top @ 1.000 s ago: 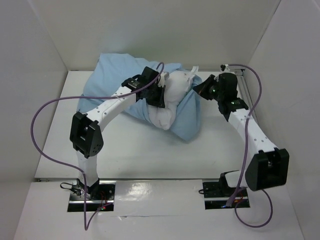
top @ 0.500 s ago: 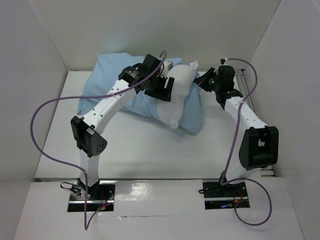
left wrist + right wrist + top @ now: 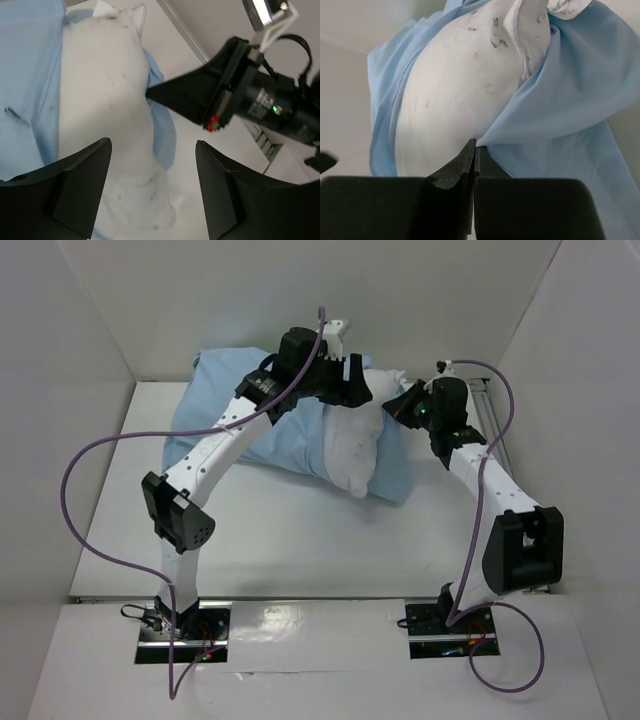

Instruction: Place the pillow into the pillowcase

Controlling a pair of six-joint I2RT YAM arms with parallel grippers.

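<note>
The plump white fabric pillow [image 3: 352,445] lies at the far middle of the flat white table [image 3: 280,530], partly enclosed by the thin light blue cloth pillowcase [image 3: 215,405]. The pillowcase is spread from the far left of the table to the right of centre. The bare part of the pillow shows between two folds of blue cloth, with one white end pointing toward the near edge. The left wrist view shows faint dark marks on the pillow [image 3: 100,100], with the pillowcase [image 3: 30,75] lying along its left side. The left gripper [image 3: 352,390] is positioned above the far end of the pillow. In its wrist view the left gripper [image 3: 152,145] has its jaws spread wide apart, and they grip nothing. The right gripper [image 3: 398,405] is positioned at the right side of the pillow. In its wrist view the right gripper [image 3: 474,145] has its jaws pressed together on an edge of the pillowcase [image 3: 570,115], directly beside the bulging surface of the pillow [image 3: 455,95]. The left wrist view confirms this: the tip of the right gripper [image 3: 165,92] meets the blue cloth edge at the side of the pillow.
</note>
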